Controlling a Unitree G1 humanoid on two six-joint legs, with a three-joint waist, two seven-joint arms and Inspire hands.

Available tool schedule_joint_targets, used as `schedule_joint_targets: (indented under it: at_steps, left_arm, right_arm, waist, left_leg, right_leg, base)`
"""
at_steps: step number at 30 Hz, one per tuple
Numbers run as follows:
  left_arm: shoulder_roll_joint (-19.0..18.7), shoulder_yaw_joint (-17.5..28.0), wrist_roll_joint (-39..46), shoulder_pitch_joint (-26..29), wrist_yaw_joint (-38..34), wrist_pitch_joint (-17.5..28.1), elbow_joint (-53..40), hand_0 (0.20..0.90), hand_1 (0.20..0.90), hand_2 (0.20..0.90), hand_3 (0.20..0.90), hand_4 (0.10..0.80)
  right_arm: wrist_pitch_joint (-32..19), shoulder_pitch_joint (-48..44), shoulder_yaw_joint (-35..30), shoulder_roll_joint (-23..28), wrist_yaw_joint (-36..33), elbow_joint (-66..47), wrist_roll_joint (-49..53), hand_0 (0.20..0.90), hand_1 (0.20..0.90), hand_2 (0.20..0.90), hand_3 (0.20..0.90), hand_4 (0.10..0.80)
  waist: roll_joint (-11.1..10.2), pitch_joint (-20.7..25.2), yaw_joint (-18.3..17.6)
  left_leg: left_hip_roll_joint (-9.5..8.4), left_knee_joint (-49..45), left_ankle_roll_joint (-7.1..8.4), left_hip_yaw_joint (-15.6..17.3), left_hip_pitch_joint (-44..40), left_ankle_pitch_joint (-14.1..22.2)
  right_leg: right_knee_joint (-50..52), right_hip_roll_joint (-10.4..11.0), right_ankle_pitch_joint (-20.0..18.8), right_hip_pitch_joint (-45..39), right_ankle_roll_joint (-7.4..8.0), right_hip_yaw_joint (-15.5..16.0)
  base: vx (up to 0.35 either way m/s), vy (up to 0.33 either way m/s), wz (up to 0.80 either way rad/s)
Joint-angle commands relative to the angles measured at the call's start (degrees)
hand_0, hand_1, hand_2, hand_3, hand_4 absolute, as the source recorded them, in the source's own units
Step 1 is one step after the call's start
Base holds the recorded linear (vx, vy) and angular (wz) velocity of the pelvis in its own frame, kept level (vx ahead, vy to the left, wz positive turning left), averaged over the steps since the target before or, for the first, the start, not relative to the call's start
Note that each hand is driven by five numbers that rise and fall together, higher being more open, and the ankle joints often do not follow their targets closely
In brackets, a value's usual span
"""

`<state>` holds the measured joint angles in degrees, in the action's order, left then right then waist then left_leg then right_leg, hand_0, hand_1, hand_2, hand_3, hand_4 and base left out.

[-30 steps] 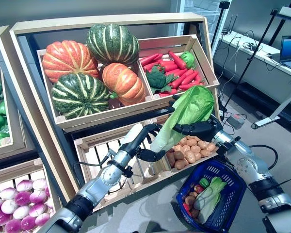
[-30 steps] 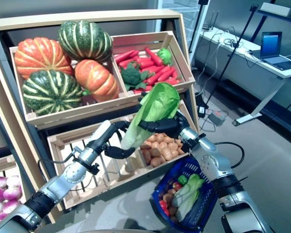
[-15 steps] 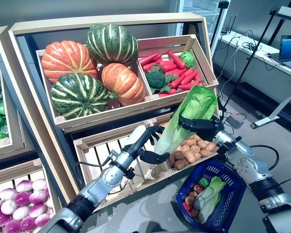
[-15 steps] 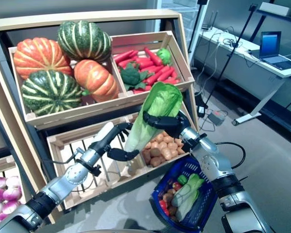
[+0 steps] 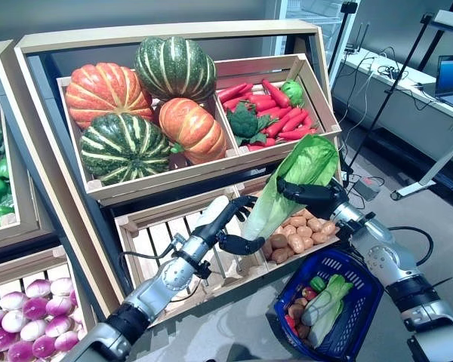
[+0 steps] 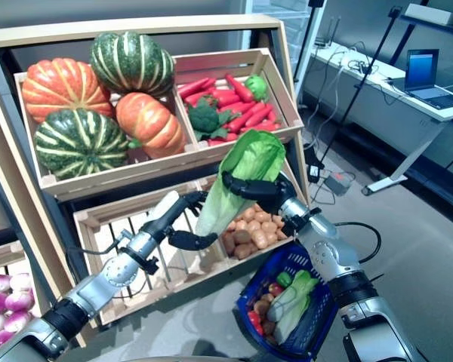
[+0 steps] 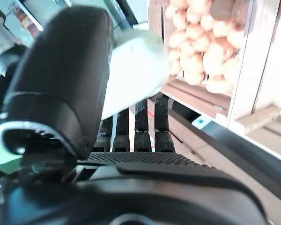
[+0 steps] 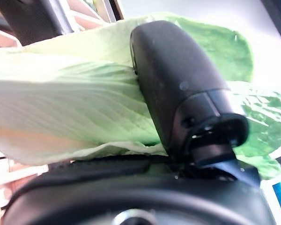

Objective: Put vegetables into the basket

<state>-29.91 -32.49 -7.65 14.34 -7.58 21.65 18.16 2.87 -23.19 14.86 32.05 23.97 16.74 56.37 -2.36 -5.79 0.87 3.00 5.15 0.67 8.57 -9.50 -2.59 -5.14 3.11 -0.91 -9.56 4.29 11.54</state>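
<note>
A long green lettuce [image 5: 296, 177] with a pale stalk hangs tilted in front of the potato crate [image 5: 302, 230], above and to the left of the blue basket [image 5: 371, 290]. My right hand [image 5: 314, 197] is shut round its leafy middle, and the right wrist view shows the thumb pressed across the leaves [image 8: 75, 108]. My left hand [image 5: 228, 220] is open beside the stalk end [image 7: 136, 70], fingers straight and thumb spread below it. I cannot tell whether it touches the stalk. The basket holds another lettuce [image 5: 325, 302], potatoes and small red and green vegetables.
A wooden shelf stands behind. Its upper crates hold pumpkins [image 5: 136, 105] and red peppers with broccoli [image 5: 268, 113]. The slatted crate [image 5: 155, 241] behind my left arm looks bare. Purple onions [image 5: 23, 313] lie lower left. A desk with a laptop [image 5: 451, 79] stands at the far right.
My right hand has closed on the lettuce. The left hand moved slightly and stays by the stalk end.
</note>
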Motion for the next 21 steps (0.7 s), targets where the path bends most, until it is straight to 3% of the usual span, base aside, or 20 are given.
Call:
schedule_joint_targets:
  at_steps: [1, 11, 15, 21]
  left_arm:
    - [1.42, -0.70, 2.21, 2.95, 0.47, 0.34, 4.84, 0.900, 0.900, 0.900, 0.900, 0.800]
    - [2.32, 2.25, -2.66, -2.07, 0.17, -1.66, 17.34, 0.900, 0.900, 0.900, 0.900, 0.800]
    - [2.60, 3.40, 0.93, -3.55, 0.57, -2.48, 21.04, 0.900, 0.900, 0.900, 0.900, 0.800]
    - [3.52, 8.57, 7.39, -7.32, 1.06, -2.50, 20.06, 0.900, 0.900, 0.900, 0.900, 0.800]
  right_arm:
    - [-9.23, -14.35, -7.49, -0.61, -0.02, 0.53, 3.88, 0.300, 0.300, 0.300, 0.300, 0.400]
    - [-13.33, -9.22, -12.26, 4.07, -3.95, 2.96, 0.73, 0.300, 0.300, 0.300, 0.300, 0.400]
    - [-14.40, -6.32, -13.51, 5.92, -6.75, 3.95, -1.53, 0.300, 0.300, 0.300, 0.300, 0.400]
    - [-14.22, 0.83, -16.20, 7.82, -11.13, 6.98, -7.90, 0.300, 0.300, 0.300, 0.300, 0.400]
  waist:
    - [-1.06, 2.85, -0.80]
    - [-1.23, 2.14, -1.79]
    - [-1.05, 1.88, -2.52]
    - [-0.87, 1.40, -2.78]
  left_leg:
    - [-0.44, -0.15, -1.03, 0.99, -2.10, 8.19]
    - [0.01, -0.15, -1.04, 2.62, -2.08, 7.92]
    - [0.19, -0.15, -1.00, 3.46, -2.22, 7.95]
    - [0.39, -0.15, -1.02, 4.05, -2.12, 8.00]
  right_leg:
    - [0.14, 0.18, 3.04, -1.43, -0.86, -0.68]
    - [0.14, 0.10, 2.43, -0.68, -0.69, -1.62]
    - [0.14, 0.02, 2.29, -0.44, -0.55, -2.42]
    - [0.14, -0.03, 2.10, -0.02, -0.55, -2.60]
  base:
    - [-0.002, -0.008, -0.03]
    - [-0.009, -0.014, -0.08]
    - [0.016, -0.014, -0.10]
    - [0.037, -0.019, -0.07]
